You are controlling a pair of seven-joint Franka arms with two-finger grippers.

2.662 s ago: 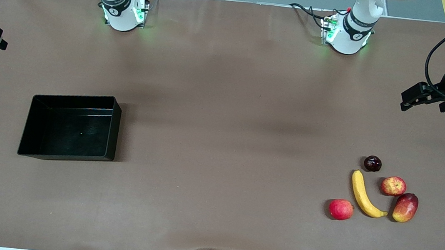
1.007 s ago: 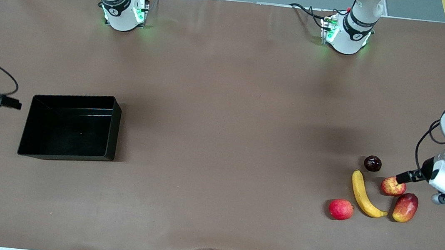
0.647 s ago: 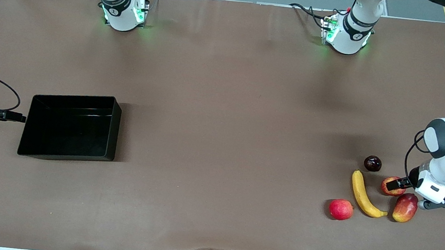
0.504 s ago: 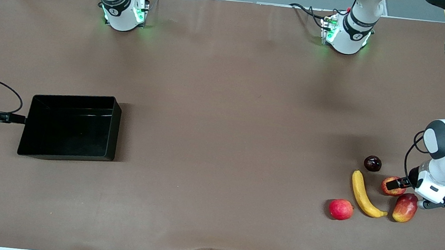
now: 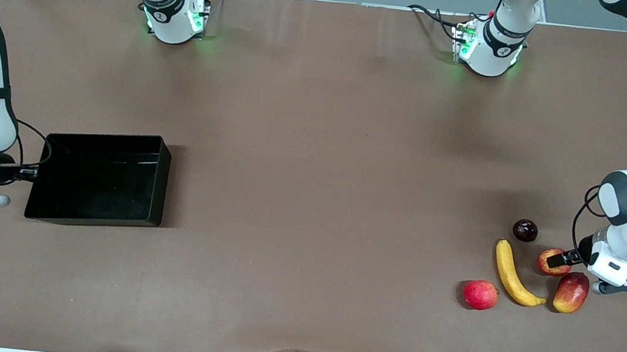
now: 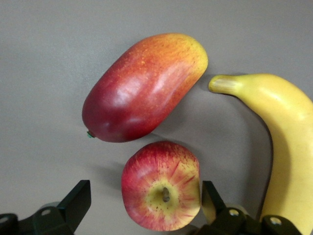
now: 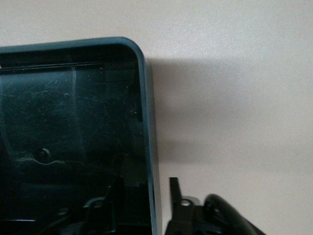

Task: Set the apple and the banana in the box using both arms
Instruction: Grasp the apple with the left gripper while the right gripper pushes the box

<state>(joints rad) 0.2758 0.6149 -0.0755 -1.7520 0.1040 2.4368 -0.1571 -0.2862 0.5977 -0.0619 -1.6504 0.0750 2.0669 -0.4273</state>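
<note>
The red-and-yellow apple (image 5: 551, 262) (image 6: 161, 193) rests on the table between the mango and the banana (image 5: 514, 276) (image 6: 288, 147). My left gripper (image 5: 556, 261) (image 6: 144, 196) is down around the apple and open. One finger (image 6: 210, 196) almost touches the apple's side, and the other finger (image 6: 78, 200) stands well off it. The black box (image 5: 159, 182) (image 7: 146, 122) sits toward the right arm's end of the table and is empty. My right gripper (image 5: 32, 172) (image 7: 145, 188) straddles the box's end wall, one finger inside and one outside, with a small gap showing.
A red-yellow mango (image 5: 571, 292) (image 6: 142, 88) lies close beside the apple. A pinkish-red round fruit (image 5: 480, 295) sits nearer the front camera than the banana. A dark plum (image 5: 525, 230) lies farther from the camera than the banana.
My left gripper came down onto the apple. My right gripper moved in to the box's end wall and its fingers narrowed around it. The fruits and the box have not shifted.
</note>
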